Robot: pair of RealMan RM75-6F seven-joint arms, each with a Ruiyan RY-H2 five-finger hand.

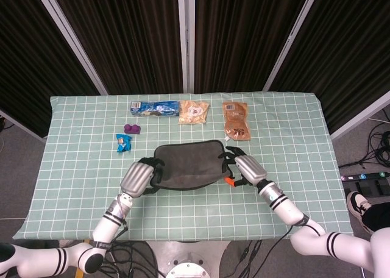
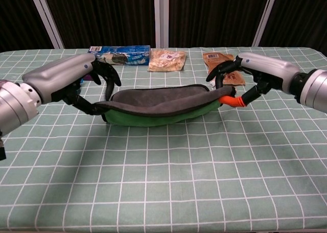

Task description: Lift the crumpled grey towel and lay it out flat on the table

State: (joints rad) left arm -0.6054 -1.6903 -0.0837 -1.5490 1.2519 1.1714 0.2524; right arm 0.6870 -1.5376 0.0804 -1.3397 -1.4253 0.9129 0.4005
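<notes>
The towel point(image 1: 187, 163) is grey on top and green underneath, with a black hem. It hangs spread between my two hands in the middle of the table, sagging low point(image 2: 158, 108); its underside is at or just above the cloth. My left hand point(image 1: 139, 177) grips its left edge, seen again as the left hand point(image 2: 76, 82) in the chest view. My right hand point(image 1: 242, 168) holds the right edge with its orange-covered thumb point(image 2: 231, 101); the chest view shows this right hand point(image 2: 250, 74) too.
Along the far side of the checked table point(image 1: 73, 186) lie a blue packet point(image 1: 155, 107), a pale snack bag point(image 1: 194, 112) and a brown pouch point(image 1: 236, 121). A purple block point(image 1: 131, 129) and a blue wrapper point(image 1: 124, 142) sit at the left.
</notes>
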